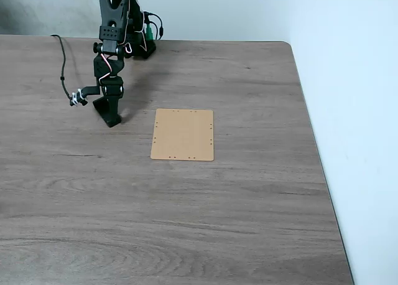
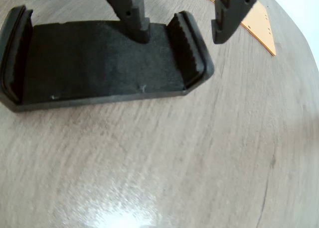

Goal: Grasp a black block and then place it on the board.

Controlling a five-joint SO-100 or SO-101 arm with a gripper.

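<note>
Left of board, pincer low; wrist view: parted, straddling black block's raised end.

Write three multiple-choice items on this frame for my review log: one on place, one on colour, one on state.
1. In the fixed view, where does the board lie relative to the tool?
A) to its left
B) to its right
C) directly beneath it

2. What colour is the board?
A) blue
B) white
C) tan-orange

3. Where is the black block?
A) resting on the table
B) lying on the board
C) lifted in the air

Answers:
1 B: the board sits to the right of the tool, with bare wood between them.
2 C: it shows tan-orange in both views.
3 A: the wrist view shows the block flat on the wood grain, with the tool's fingers apart above its right end.
</note>
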